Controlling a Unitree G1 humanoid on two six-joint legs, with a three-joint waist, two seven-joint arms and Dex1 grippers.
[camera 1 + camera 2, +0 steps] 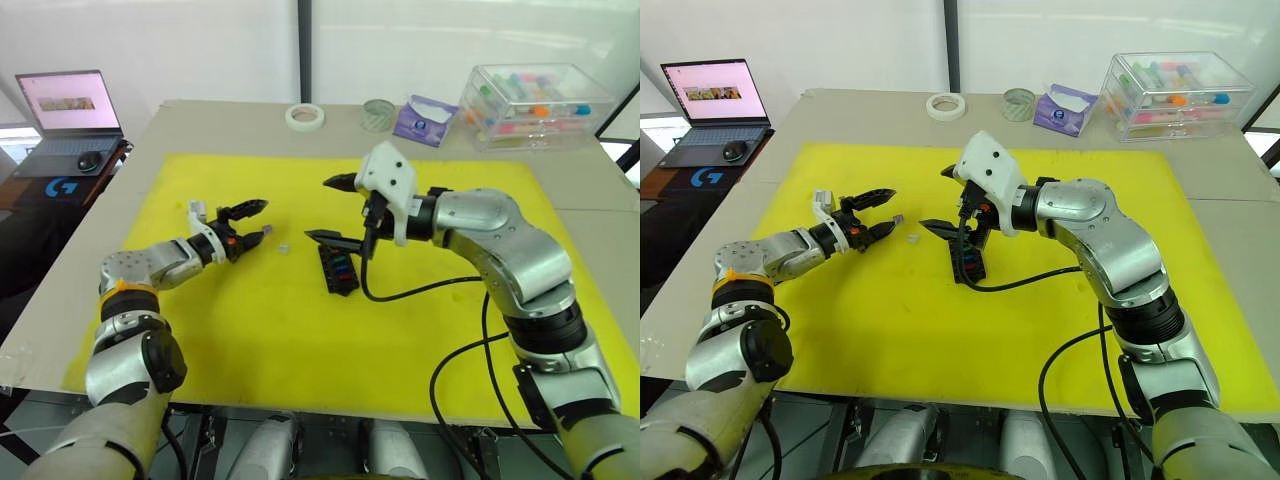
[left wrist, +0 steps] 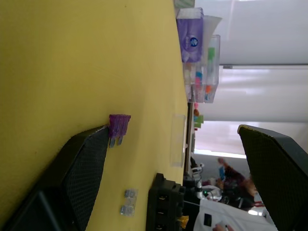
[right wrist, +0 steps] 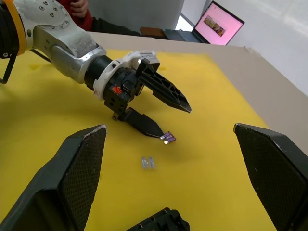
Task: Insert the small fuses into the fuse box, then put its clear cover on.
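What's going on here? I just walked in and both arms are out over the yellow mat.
The robot is loading fuses into a black fuse box on the yellow mat. Its left hand is open, with a purple fuse at the tip of its lower finger. Its right hand hangs open just over the box. A small clear-grey fuse lies loose between them.

A blue "G" logo (image 1: 61, 186) stands on the dark surface below the laptop (image 1: 70, 112).

purple fuse (image 2: 119, 126) at left tool finger (image 2: 79, 168) tip | tool spread | fuse box (image 2: 163, 208) beyond
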